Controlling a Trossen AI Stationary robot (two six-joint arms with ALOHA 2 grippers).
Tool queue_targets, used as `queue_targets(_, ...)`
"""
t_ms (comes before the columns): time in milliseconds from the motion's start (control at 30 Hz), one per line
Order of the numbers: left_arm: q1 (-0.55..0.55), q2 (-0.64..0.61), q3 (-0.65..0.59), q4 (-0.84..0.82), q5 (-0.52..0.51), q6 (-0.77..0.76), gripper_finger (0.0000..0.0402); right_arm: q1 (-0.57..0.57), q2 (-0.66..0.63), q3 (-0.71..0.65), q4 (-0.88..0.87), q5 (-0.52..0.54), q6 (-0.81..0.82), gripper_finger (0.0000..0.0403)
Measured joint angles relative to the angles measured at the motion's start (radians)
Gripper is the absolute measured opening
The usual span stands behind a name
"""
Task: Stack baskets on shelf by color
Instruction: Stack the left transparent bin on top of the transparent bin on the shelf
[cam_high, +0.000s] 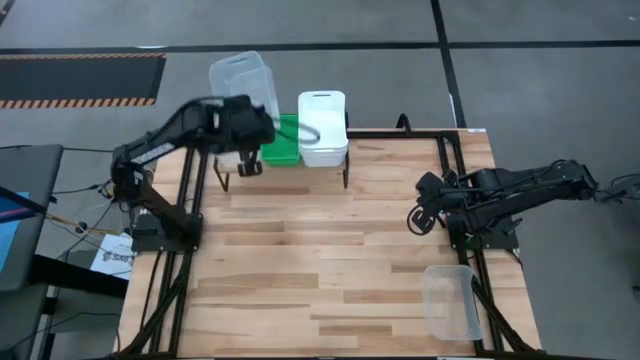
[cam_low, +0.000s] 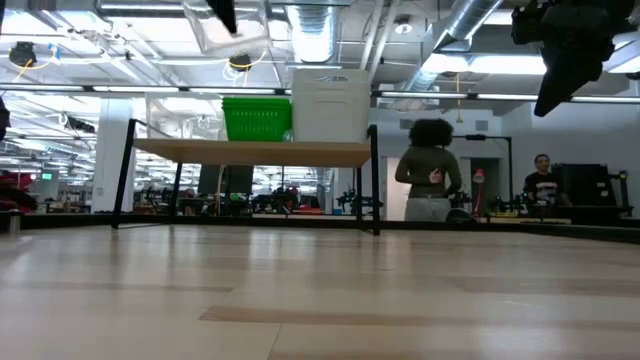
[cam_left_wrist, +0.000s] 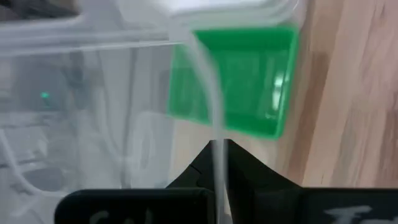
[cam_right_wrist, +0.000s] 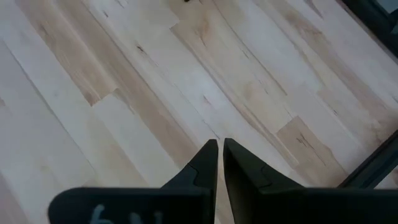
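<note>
My left gripper (cam_left_wrist: 219, 144) is shut on a clear basket (cam_high: 244, 78), held high over the left end of the shelf (cam_low: 250, 152). On the shelf stand a green basket (cam_high: 285, 140) and, to its right, a white basket (cam_high: 323, 126). In the low view another clear basket (cam_low: 181, 116) seems to stand on the shelf's left end, below the held one (cam_low: 232, 30). A further clear basket (cam_high: 451, 300) rests on its base on the table near the right edge. My right gripper (cam_right_wrist: 220, 144) is slightly open and hovers over bare planks on the table's right side. My left gripper pinches a side wall (cam_left_wrist: 216, 127) of the clear basket between its two fingers, the thin wall running straight between them. The basket is lifted clear, above the shelf and its baskets. Which finger is inside the basket does not show.
The shelf stands at the table's far edge on thin black legs (cam_low: 374, 180). A wide stretch of wooden tabletop (cam_high: 320, 270) lies between the arms. People (cam_low: 430, 170) stand in the room beyond the table. Black frame rails (cam_high: 462, 200) run along the table's sides.
</note>
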Motion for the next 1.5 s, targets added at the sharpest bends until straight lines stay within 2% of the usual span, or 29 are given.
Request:
queue_targets(67, 0.069, -0.003, -0.008, 0.002, 0.043, 0.080, 0.0000, 0.000, 0.000, 0.000, 0.000, 0.001, 0.000, 0.0052)
queue_targets(167, 0.142, 0.000, -0.021, 0.000, 0.044, 0.182, 0.0000, 0.000, 0.000, 0.000, 0.000, 0.008, 0.000, 0.0052)
queue_targets(300, 0.214, 0.003, -0.065, -0.002, 0.103, 0.278, 0.0000, 0.000, 0.000, 0.000, 0.000, 0.032, 0.000, 0.0052)
queue_targets(400, 0.252, 0.003, -0.099, 0.000, 0.144, 0.302, 0.0000, -0.001, 0.000, 0.000, 0.000, 0.042, 0.000, 0.0052)
queue_targets(567, 0.289, 0.003, -0.160, -0.002, 0.144, 0.311, 0.0000, -0.001, 0.000, 0.000, 0.000, 0.044, 0.000, 0.0052)
queue_targets(833, 0.302, 0.003, -0.218, -0.001, 0.156, 0.294, 0.0000, -0.001, 0.000, 0.000, -0.001, 0.047, 0.000, 0.0052)
queue_targets(1200, 0.274, 0.003, -0.208, -0.001, 0.196, 0.279, 0.0000, -0.001, 0.000, 0.000, -0.001, 0.048, 0.000, 0.0052)
queue_targets(1500, 0.217, -0.002, -0.074, -0.001, 0.182, 0.205, 0.0000, -0.001, 0.000, 0.000, -0.001, 0.048, 0.000, 0.0052)
